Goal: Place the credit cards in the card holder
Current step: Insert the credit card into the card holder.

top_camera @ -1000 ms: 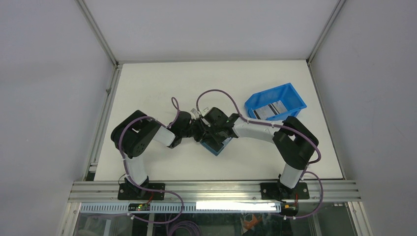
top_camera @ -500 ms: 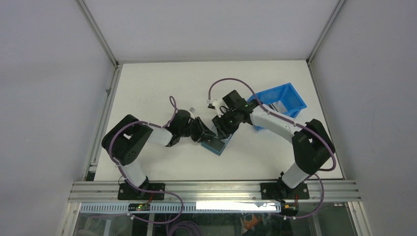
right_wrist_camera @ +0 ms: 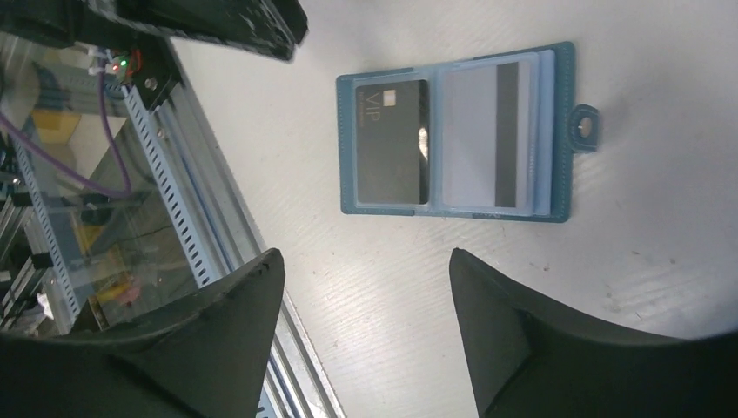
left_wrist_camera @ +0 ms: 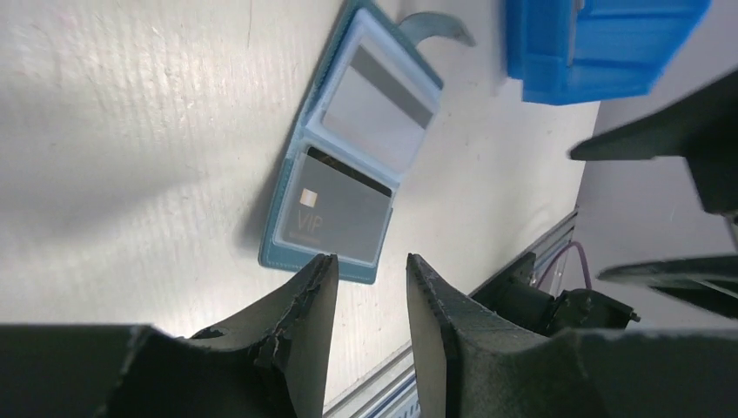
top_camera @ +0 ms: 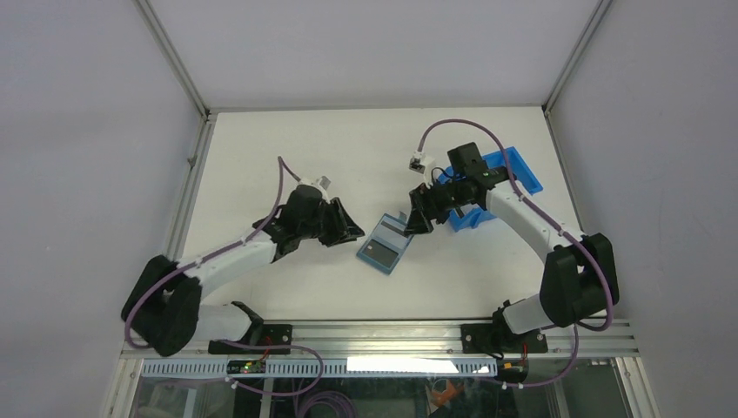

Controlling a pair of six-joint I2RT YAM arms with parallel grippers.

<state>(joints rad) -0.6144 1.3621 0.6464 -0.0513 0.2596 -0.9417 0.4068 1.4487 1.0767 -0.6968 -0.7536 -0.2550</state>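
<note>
Left tool (top_camera: 353, 233) and right tool (top_camera: 414, 224) withdrew from card holder (top_camera: 384, 246).

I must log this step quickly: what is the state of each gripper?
Left gripper: open, holding nothing.
Right gripper: open wide, holding nothing.

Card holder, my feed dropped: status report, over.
Left gripper open, empty. Right gripper open, empty. Card holder lying flat open, dark card and striped grey card sleeved. Nothing in the way.

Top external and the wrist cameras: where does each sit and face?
Top external: above and behind the arms, looking down at the table; both show.
Left wrist: on its arm, facing the card holder; left end effector shows.
Right wrist: likewise; right end effector shows.
Both wrist views share the card holder.
</note>
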